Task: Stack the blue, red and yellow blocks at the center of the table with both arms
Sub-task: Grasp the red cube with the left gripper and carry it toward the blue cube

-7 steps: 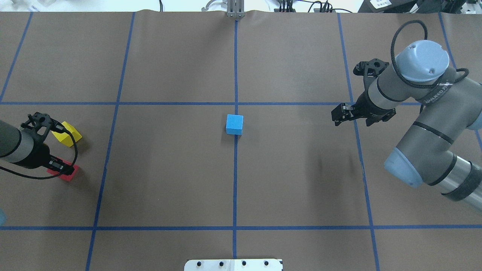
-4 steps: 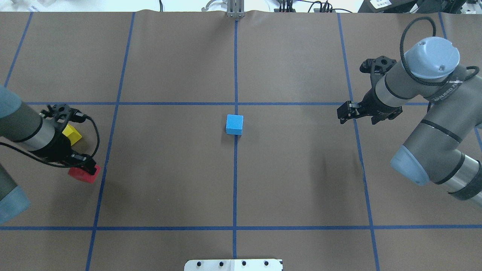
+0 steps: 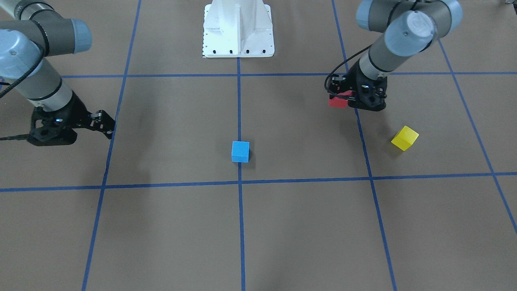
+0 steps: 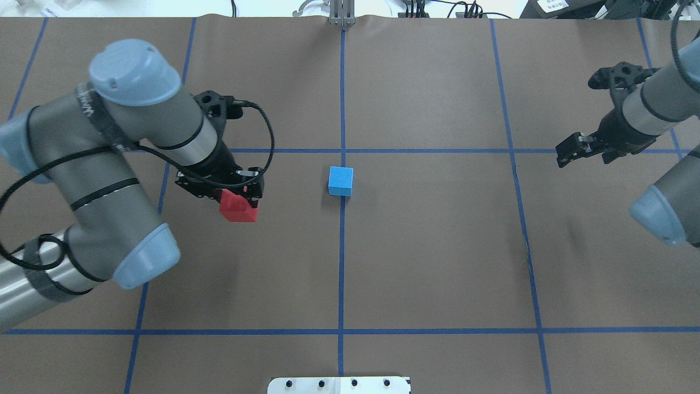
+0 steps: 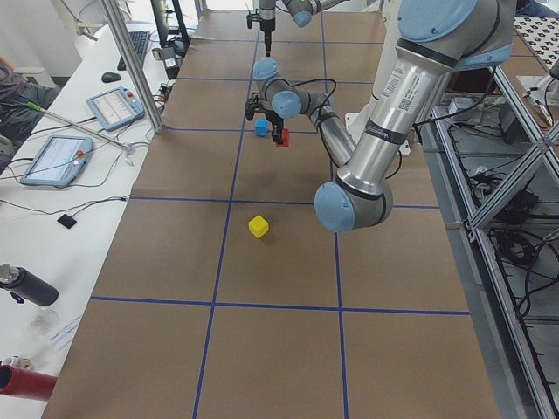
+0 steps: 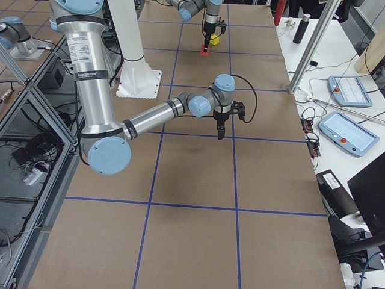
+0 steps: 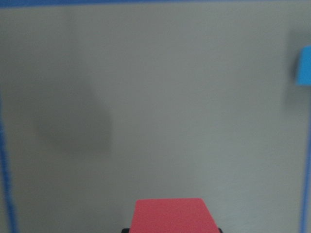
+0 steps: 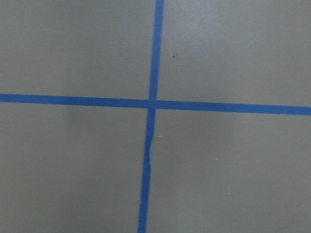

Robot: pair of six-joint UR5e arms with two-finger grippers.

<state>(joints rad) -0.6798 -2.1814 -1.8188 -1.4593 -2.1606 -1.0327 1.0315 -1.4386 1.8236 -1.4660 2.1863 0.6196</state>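
Left tool (image 4: 243, 192) clenched on red block (image 4: 238, 208); right tool (image 4: 567, 151) released. Yellow block (image 3: 404, 138) shows front-facing, but overhead the left arm (image 4: 109, 180) hides it. Arm lettering (image 4: 88, 103) unreadable.

The table (image 4: 437, 246) is a wide, flat brown surface, and thin blue tape lines (image 4: 341, 273) divide it into large squares. Two small cubes lie directly on it. The blue block (image 4: 340, 181) sits on the middle tape line, close to the crossing at the centre of the table, with its sides nearly parallel to the grid. The yellow block (image 3: 404, 138) rests well apart from it, on the robot's left side, inside a square and turned at an angle to the lines. At the robot's edge, the white pedestal base (image 3: 238, 28) stands on the same middle line.
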